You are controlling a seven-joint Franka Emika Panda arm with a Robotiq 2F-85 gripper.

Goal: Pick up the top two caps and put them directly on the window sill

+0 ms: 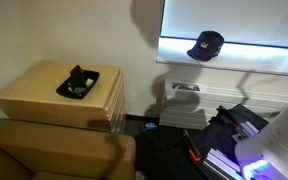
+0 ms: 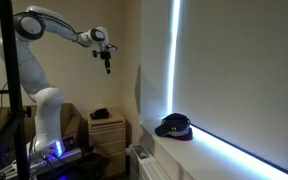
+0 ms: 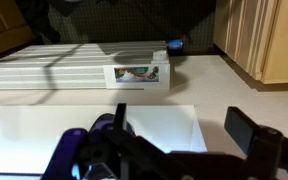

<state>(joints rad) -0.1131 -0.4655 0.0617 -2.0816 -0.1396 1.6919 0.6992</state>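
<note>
White robot arm [image 2: 44, 25] rises at the left in an exterior view, its claw [image 2: 106, 60] hanging high in the air, well apart from the windowsill [image 2: 239, 152]. In the wrist view its dark fingers [image 3: 259, 140] stand wide, nothing between them. Below, a wooden cabinet [image 1: 44, 100] carries a black tray [image 1: 78, 83]. Further right, the dark blue caps [image 2: 174, 126] sit stacked on the windowsill near its left end, by the front edge; how many cannot be told.
</note>
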